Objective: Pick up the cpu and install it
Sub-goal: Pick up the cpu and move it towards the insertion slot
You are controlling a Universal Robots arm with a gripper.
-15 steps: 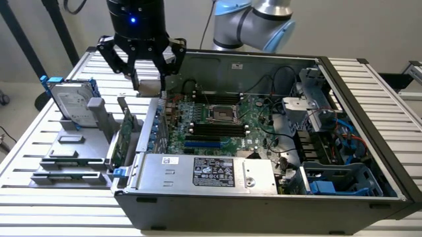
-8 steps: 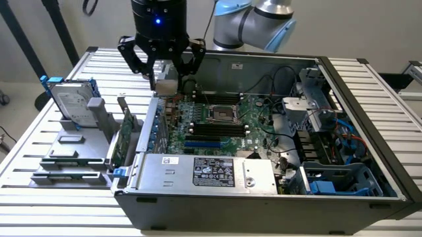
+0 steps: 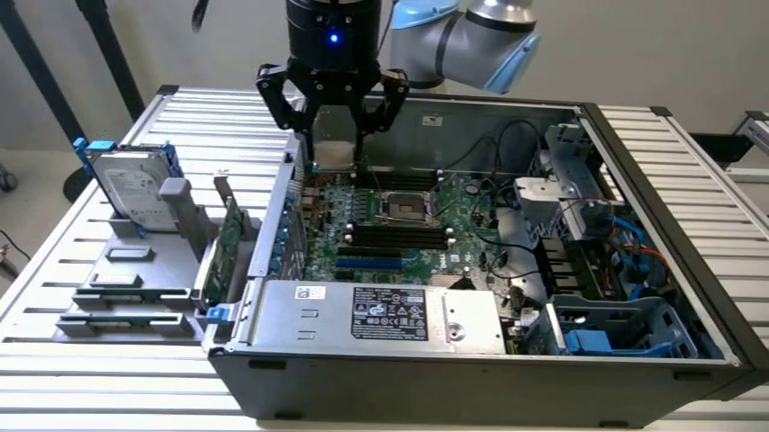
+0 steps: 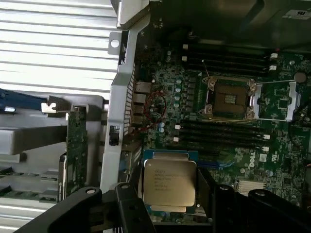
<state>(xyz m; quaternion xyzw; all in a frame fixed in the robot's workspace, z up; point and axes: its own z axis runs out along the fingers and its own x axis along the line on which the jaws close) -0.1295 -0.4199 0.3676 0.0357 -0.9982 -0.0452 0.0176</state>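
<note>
Slatted table (image 3: 121, 396) carried an open computer case (image 3: 481, 378). Claw (image 3: 335, 148) gripped the cpu (image 4: 169, 183) between its fingers. Empty socket (image 3: 406, 209) sat below, offset from claw. Chip probably needed level, corner-matched seating.

cpu (image 4: 169, 183): small flat square chip; dull silver metal top, matt, faintly printed; green board edge.
gripper (image 3: 337, 135): black angular fingers, matt; glossy black housing above.
case (image 3: 481, 382): large grey sheet-metal computer case, matt and smooth.
motherboard (image 4: 277, 145): green circuit board, slight sheen.
socket (image 4: 231, 97): black square socket in a bright metal frame.
table (image 3: 709, 153): pale ribbed metal slats, satin sheen.
hard drive (image 3: 130, 189): silver metal box, blue plastic brackets.
arm joint (image 3: 499, 36): silver-grey metal, smooth light-blue plastic cap.
</note>
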